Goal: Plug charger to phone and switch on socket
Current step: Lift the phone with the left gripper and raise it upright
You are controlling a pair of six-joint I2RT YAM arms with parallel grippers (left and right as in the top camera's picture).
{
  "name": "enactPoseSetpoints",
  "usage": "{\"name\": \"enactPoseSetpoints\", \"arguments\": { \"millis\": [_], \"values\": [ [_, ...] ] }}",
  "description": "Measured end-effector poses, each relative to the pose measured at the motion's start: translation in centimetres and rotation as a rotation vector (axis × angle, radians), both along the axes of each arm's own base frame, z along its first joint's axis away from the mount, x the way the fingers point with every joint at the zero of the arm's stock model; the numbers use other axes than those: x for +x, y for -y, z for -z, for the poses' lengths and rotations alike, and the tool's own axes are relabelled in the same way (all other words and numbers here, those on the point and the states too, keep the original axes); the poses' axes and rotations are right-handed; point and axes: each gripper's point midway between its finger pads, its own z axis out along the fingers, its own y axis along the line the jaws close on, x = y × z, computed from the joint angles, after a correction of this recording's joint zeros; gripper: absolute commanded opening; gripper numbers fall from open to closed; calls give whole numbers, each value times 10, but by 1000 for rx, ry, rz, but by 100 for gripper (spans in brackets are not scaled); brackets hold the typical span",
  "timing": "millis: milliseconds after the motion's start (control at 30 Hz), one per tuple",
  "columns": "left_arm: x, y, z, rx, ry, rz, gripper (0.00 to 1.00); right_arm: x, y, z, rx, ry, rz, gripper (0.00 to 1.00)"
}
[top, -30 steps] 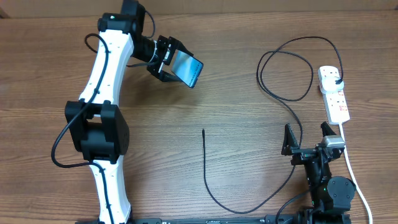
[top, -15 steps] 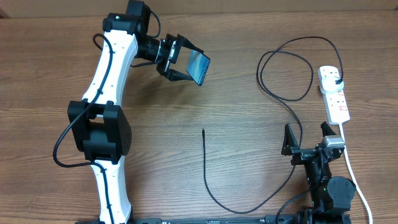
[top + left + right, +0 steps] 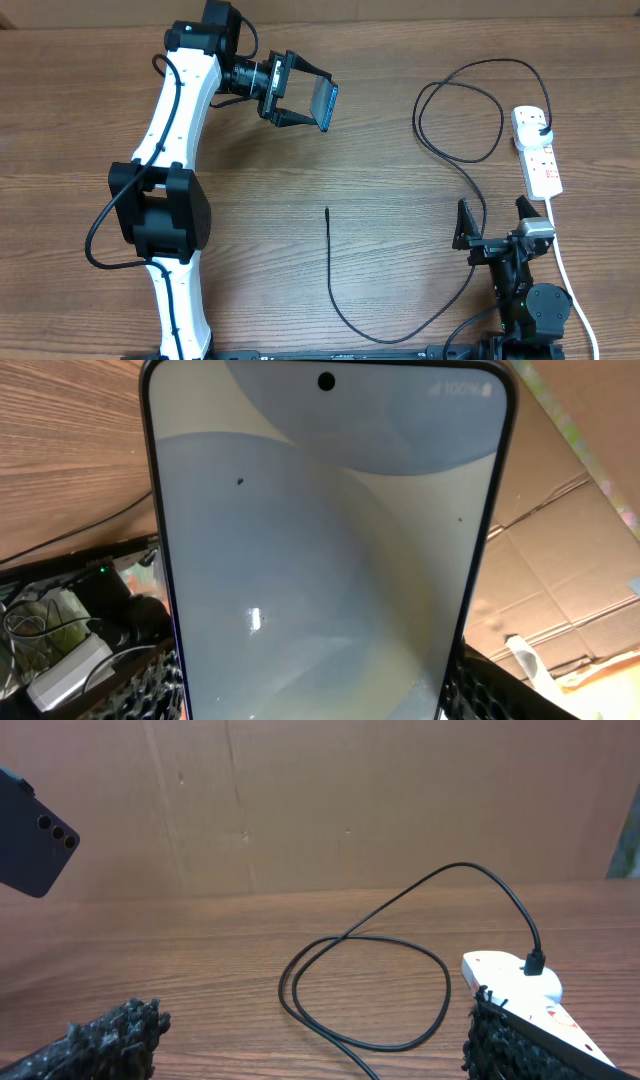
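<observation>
The phone (image 3: 326,106) is held off the table at the back middle, tilted on edge, with my left gripper (image 3: 316,103) shut on its sides. Its pale glowing screen (image 3: 320,550) fills the left wrist view, with a finger (image 3: 150,690) against each long edge. The charger, a thin black cable (image 3: 329,250), lies with its free tip (image 3: 327,211) at mid-table, and its black plug (image 3: 541,126) sits in the socket (image 3: 543,165), a white power strip at the right. My right gripper (image 3: 495,222) stands open near the front right, holding nothing; cable loops (image 3: 365,990) lie ahead of it.
The socket's white cord (image 3: 565,270) runs down the right side past my right arm. A cardboard wall (image 3: 330,800) stands behind the table. The phone's dark back (image 3: 30,840) shows at the upper left of the right wrist view.
My left gripper has carried the phone right and farther back, turning it more on edge. The right arm, the cable and the socket have not moved.
</observation>
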Motion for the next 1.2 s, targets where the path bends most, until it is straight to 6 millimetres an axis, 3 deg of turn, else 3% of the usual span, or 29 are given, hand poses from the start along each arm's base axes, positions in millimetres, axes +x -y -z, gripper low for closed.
{"name": "enactPoseSetpoints", "arguments": {
  "millis": [1200],
  "values": [
    [-1, 1, -4, -21, -62, -17, 4, 0, 0, 0, 1, 0, 0, 100]
  ]
}}
